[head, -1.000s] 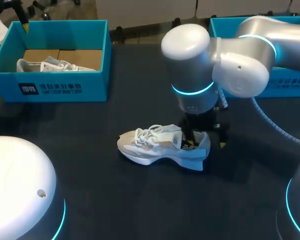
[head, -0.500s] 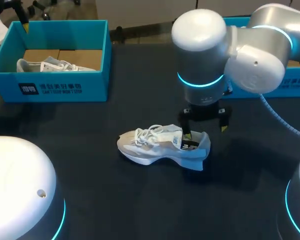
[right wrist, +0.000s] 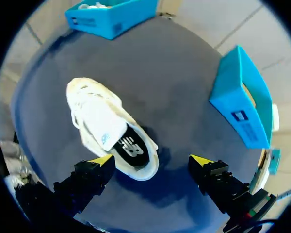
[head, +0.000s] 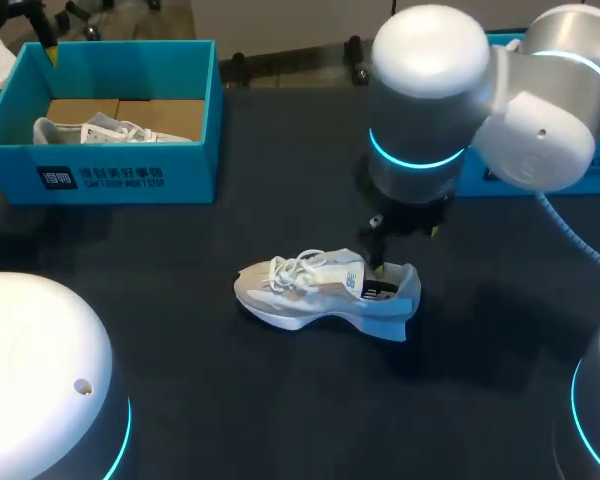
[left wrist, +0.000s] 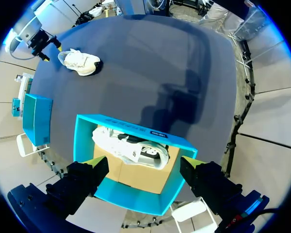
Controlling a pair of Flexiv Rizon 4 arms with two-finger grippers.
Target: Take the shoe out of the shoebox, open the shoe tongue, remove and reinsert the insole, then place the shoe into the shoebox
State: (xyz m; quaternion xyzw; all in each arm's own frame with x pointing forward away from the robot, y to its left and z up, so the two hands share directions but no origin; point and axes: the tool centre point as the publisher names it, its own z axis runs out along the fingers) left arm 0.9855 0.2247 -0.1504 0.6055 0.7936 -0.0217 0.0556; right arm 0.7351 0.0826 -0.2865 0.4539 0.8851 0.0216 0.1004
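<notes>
A white shoe (head: pixel 325 293) lies on its sole mid-table, toe toward the left. Its tongue (right wrist: pixel 103 127) is up and a black insole (right wrist: pixel 131 148) shows in the opening. My right gripper (head: pixel 405 245) hangs open just above and behind the heel, with nothing between its fingers. In its own wrist view the right gripper (right wrist: pixel 152 160) has the heel close to one finger (right wrist: pixel 103 161). My left gripper (left wrist: pixel 143 165) is open above the teal shoebox (left wrist: pixel 136 128) at the back left, which holds a second white shoe (left wrist: pixel 131 145).
The back-left shoebox (head: pixel 130 175) stands near the table's far edge with the other shoe (head: pixel 105 130) in it. A second teal box (head: pixel 580 165) stands at the back right, behind my right arm. Both arm bases rise at the front corners.
My right gripper has lifted off the shoe's heel and drawn back and to the right, with its fingers turning. The shoe has stayed put.
</notes>
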